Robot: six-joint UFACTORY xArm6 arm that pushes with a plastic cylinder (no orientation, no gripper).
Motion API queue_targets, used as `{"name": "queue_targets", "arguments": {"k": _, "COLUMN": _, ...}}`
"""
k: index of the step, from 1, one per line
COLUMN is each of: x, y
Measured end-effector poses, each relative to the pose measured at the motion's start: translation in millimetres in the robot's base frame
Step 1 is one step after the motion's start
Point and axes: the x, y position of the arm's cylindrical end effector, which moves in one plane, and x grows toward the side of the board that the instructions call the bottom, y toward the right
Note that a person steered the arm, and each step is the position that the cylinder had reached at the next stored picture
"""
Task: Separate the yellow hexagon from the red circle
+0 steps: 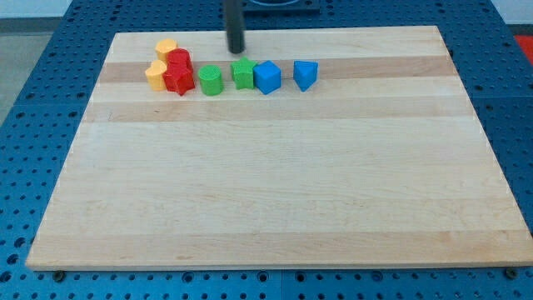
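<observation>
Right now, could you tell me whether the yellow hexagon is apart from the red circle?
Not apart: the yellow hexagon sits against the red circle, no gap visible. My tip stands to their right.

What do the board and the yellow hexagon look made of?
The board looks like pale wood with a smooth matte finish: lengthwise grain and plank bands show. The yellow hexagon, touching the red circle, looks like solid-coloured plastic or painted wood; which one I cannot tell.

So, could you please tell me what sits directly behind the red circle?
The yellow hexagon sits just behind the red circle, apparently touching it. Its lower near side is covered by the circle. My tip stands off to the view's right.
</observation>
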Motion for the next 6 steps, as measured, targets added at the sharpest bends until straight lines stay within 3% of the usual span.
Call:
{"name": "queue_targets", "arguments": {"k": 3, "x": -4.9, "y": -118.8}}
{"name": "queue_targets", "arguments": {"k": 6, "x": -42.2, "y": -140.4}}
